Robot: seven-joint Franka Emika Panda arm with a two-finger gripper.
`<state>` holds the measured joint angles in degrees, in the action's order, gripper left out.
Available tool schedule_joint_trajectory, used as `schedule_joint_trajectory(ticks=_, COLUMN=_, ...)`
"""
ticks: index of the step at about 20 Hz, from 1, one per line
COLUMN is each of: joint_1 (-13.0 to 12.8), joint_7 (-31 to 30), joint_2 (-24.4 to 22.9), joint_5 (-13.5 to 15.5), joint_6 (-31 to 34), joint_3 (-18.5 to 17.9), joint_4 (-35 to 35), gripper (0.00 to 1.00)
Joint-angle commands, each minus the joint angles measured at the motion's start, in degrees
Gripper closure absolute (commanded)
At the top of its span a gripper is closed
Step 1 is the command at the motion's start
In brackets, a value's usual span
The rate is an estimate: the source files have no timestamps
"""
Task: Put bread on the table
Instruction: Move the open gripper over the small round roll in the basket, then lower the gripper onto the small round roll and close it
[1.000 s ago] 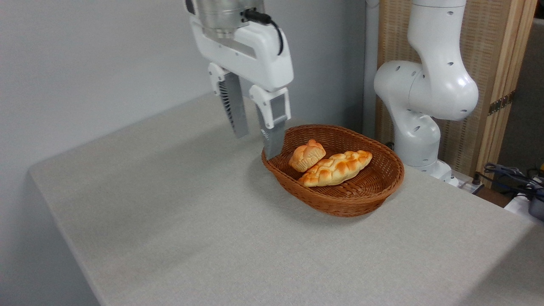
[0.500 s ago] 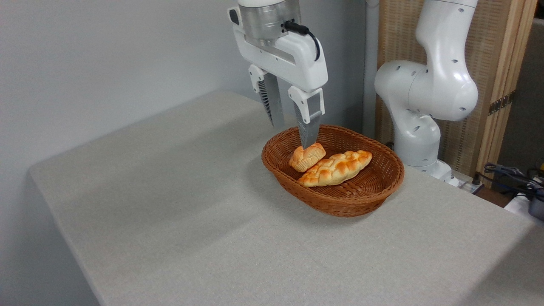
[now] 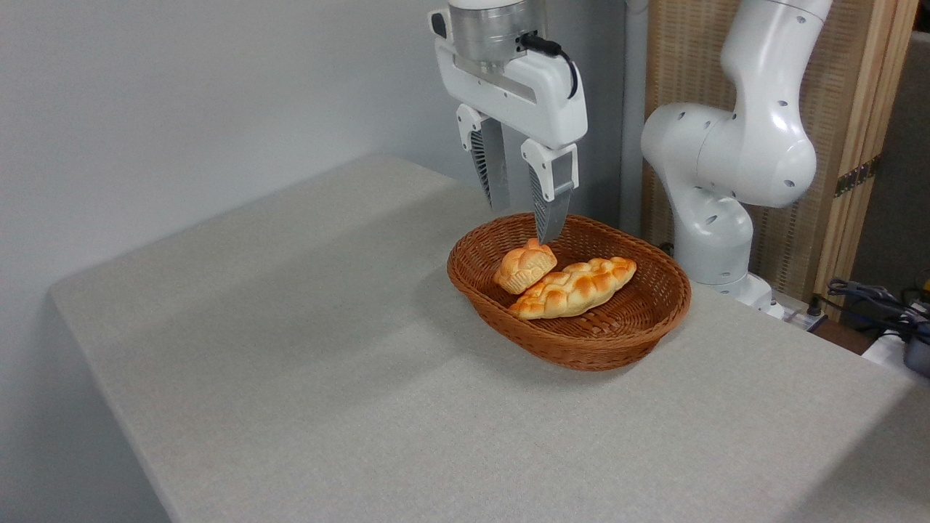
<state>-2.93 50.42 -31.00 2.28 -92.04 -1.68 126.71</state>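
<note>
2 pieces of bread lie in the brown oval wicker basket [image 3: 581, 349] right of centre: the small round golden-orange knotted bun [image 3: 524, 266] leans against the basket's left inner wall, touching the longer braided golden loaf [image 3: 574, 288] beside it. The white robot hand [image 3: 523, 218] hangs just above the bun at upper centre, its 2 ribbed grey fingers [image 3: 550, 207] spread apart and gripping nothing, apparently lined up to straddle the bun. The light grey-beige speckled worktop [image 3: 290, 363] lies bare across the left and lower frame, offering room to set the bun down.
</note>
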Motion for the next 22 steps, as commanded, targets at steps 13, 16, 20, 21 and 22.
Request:
schedule_joint_trajectory(ticks=13, joint_1=0.64, joint_7=0.64, joint_2=-4.68, joint_5=0.53, joint_6=-9.56, joint_3=18.37, joint_4=17.16, gripper=0.00)
schedule_joint_trajectory(ticks=16, joint_1=2.14, joint_7=1.87, joint_2=-4.68, joint_5=0.44, joint_6=-8.59, joint_3=18.55, joint_4=19.10, gripper=0.00)
schedule_joint_trajectory(ticks=20, joint_1=2.32, joint_7=1.52, joint_2=-4.60, joint_5=0.44, joint_6=-8.59, joint_3=20.92, joint_4=21.12, gripper=0.13)
schedule_joint_trajectory(ticks=21, joint_1=2.32, joint_7=1.70, joint_2=-4.60, joint_5=0.44, joint_6=-8.68, joint_3=21.01, joint_4=21.30, gripper=0.34)
schedule_joint_trajectory(ticks=22, joint_1=2.32, joint_7=1.79, joint_2=-4.51, joint_5=0.44, joint_6=-8.68, joint_3=21.01, joint_4=21.21, gripper=0.46)
